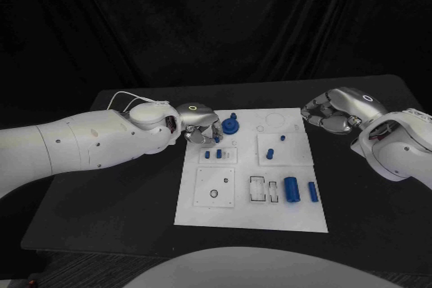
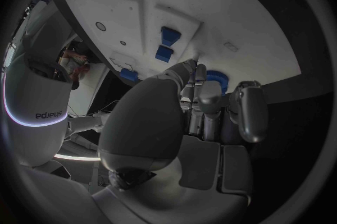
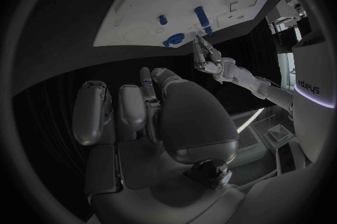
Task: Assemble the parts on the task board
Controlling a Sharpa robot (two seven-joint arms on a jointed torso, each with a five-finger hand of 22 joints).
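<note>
1. Table [image 1: 108, 200]: black, carrying the white task board [image 1: 252, 216] at its middle, its long side running across in front of me.
2. My left hand [image 1: 200, 127]: over the far left corner of the board, fingers [image 2: 199, 75] curled down and close together toward the board surface. A small blue peg is pinched between them.
3. Blue gear-shaped part [image 1: 231, 125]: on the board's far edge, just beside my left hand on its inner side. In the left wrist view a blue curved piece [image 2: 217, 76] shows right behind my fingertips.
4. Two small blue pegs [image 1: 212, 154]: standing side by side in a square panel of the board, just on the near side of my left hand.
5. Two more small blue pieces [image 1: 269, 153] [image 1: 281, 137]: in the square panel on the right half of the board, apart from each other.
6. Large blue cylinder [image 1: 291, 189]: lying on the near right part of the board, lengthwise along it.
7. Thin blue cylinder [image 1: 312, 192]: lying just beside the large one, nearer the board's right edge.
8. Small dark ring [image 1: 213, 193]: on the near left panel.
9. My right hand [image 1: 331, 116]: held off the board's far right corner, above the table, fingers curled inward on nothing.
</note>
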